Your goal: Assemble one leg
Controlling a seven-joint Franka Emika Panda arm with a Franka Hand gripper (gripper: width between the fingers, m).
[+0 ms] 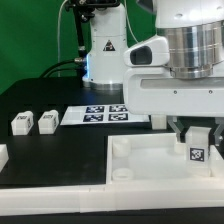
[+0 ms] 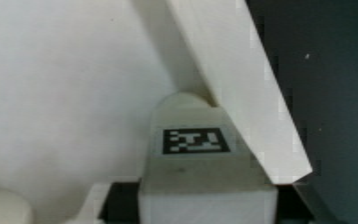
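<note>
My gripper is shut on a leg, a small white post with a black-and-white tag facing the camera. It holds the leg upright over the large white panel, near the panel's near edge at the exterior view's right. In the wrist view the leg sits between my dark fingers, and my gripper is closed on its sides. The panel lies under it. Two more legs lie on the black table at the exterior view's left.
The marker board lies behind the panel. A round corner socket shows on the panel's near left. A white raised wall runs beside the leg, with black table beyond it. Another white part sits at the left edge.
</note>
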